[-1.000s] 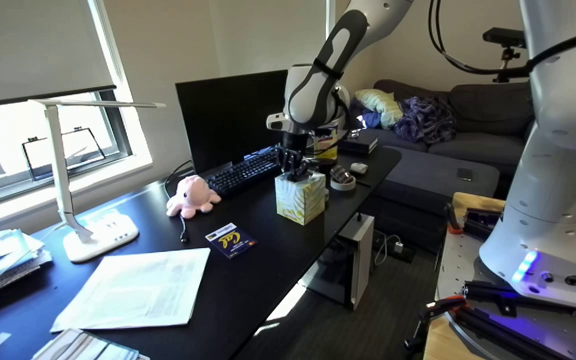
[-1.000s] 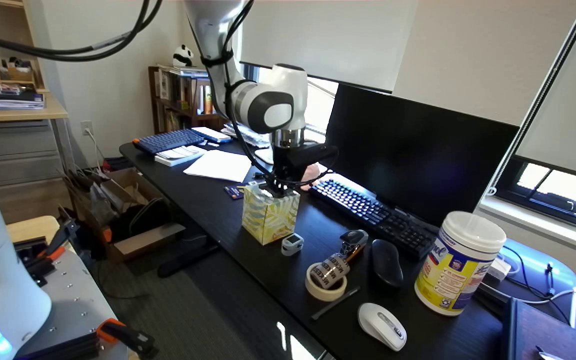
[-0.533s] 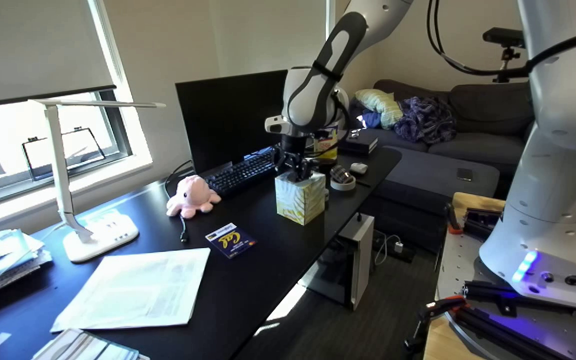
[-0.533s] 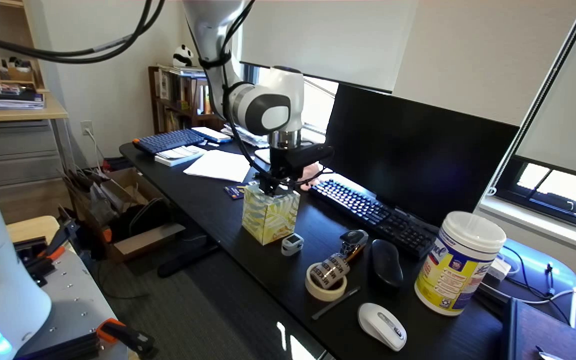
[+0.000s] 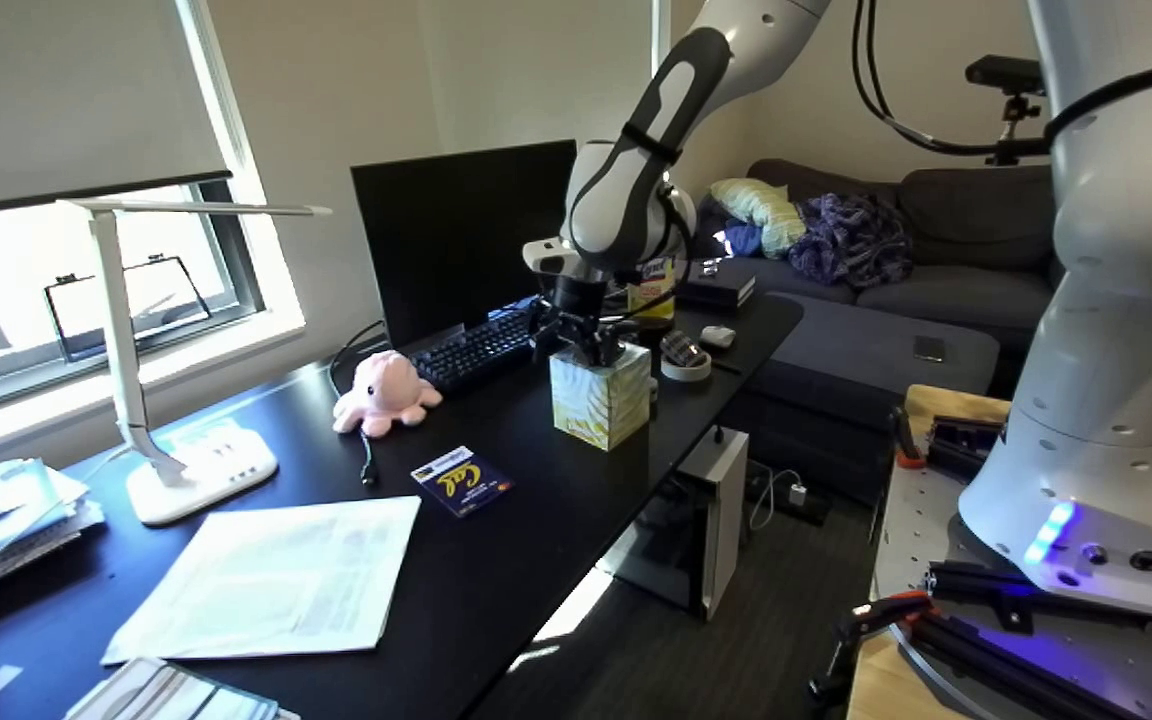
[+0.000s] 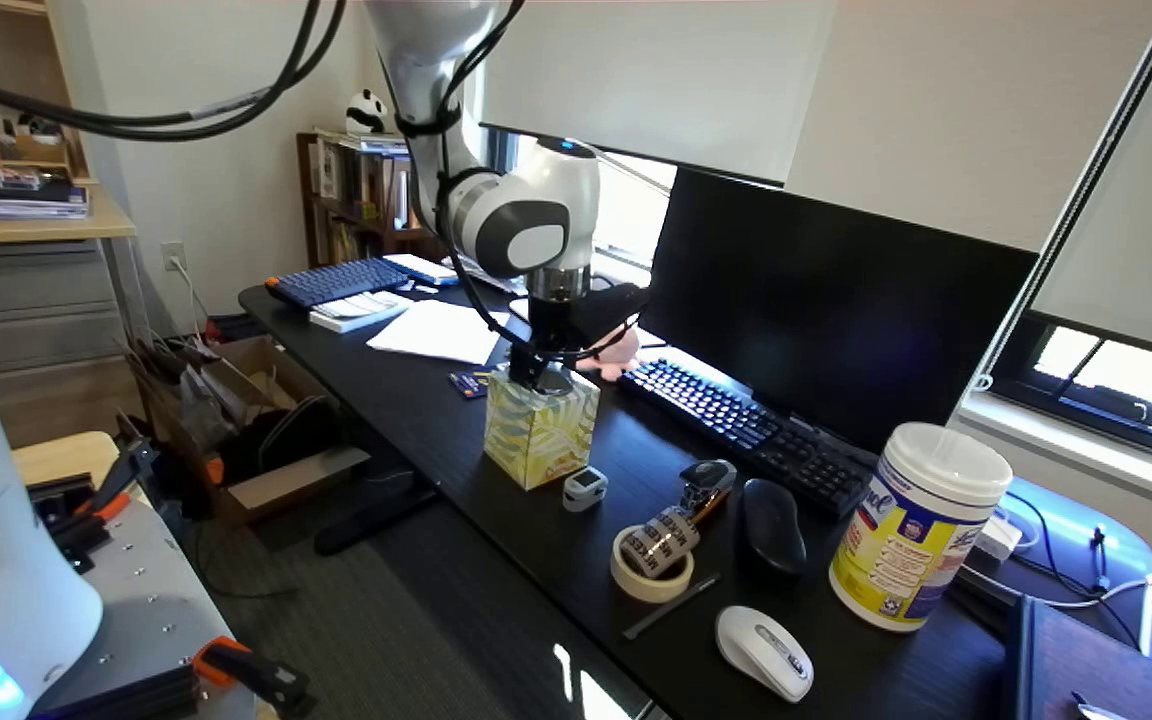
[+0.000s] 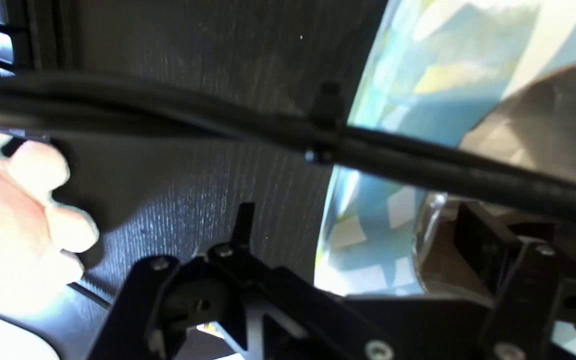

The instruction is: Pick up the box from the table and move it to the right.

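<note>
Wrist view, from its left edge: a keyboard [image 7: 2, 46], then a pink plush toy [image 7: 13, 215], then the dark bench [image 7: 193, 180]. Right of that the claw [image 7: 360, 225] stands released, jaws well apart, one finger [image 7: 244, 227] hanging outside the box [image 7: 433, 107], its twin at the hole in the top, how deep I can't tell. From where I stand, the box sits upright on the bench, beneath the claw, in both exterior views
</note>
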`<state>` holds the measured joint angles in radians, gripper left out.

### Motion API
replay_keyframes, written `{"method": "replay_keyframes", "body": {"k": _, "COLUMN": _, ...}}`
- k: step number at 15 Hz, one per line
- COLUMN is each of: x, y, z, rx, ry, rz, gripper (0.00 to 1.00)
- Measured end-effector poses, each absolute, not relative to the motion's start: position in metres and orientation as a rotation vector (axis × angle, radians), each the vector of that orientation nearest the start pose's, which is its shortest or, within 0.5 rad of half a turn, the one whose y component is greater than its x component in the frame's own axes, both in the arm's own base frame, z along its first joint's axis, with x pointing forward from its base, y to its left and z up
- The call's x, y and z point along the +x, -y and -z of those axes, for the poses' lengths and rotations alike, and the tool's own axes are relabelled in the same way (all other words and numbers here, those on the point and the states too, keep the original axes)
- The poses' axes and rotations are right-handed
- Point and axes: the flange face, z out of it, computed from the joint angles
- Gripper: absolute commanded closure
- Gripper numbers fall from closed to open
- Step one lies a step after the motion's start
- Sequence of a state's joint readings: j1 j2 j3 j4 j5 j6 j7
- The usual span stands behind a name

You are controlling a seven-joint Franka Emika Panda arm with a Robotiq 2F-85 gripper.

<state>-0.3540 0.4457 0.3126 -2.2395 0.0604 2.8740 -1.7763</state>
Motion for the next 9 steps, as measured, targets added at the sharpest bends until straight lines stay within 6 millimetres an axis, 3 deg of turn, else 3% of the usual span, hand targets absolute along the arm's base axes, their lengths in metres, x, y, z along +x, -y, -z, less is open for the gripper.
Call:
{"method": "replay_keyframes", "body": {"k": 5, "x": 0.563, "y": 0.024, "z": -0.201, "rx": 2.059, "ry": -2.277, "rz": -0.521, "gripper": 0.00}}
{"method": "replay_keyframes", "body": {"k": 9, "x": 0.564, "y": 0.043, "z": -0.229, "rx": 2.107, "ry": -2.086, "rz": -0.624, "gripper": 0.00}}
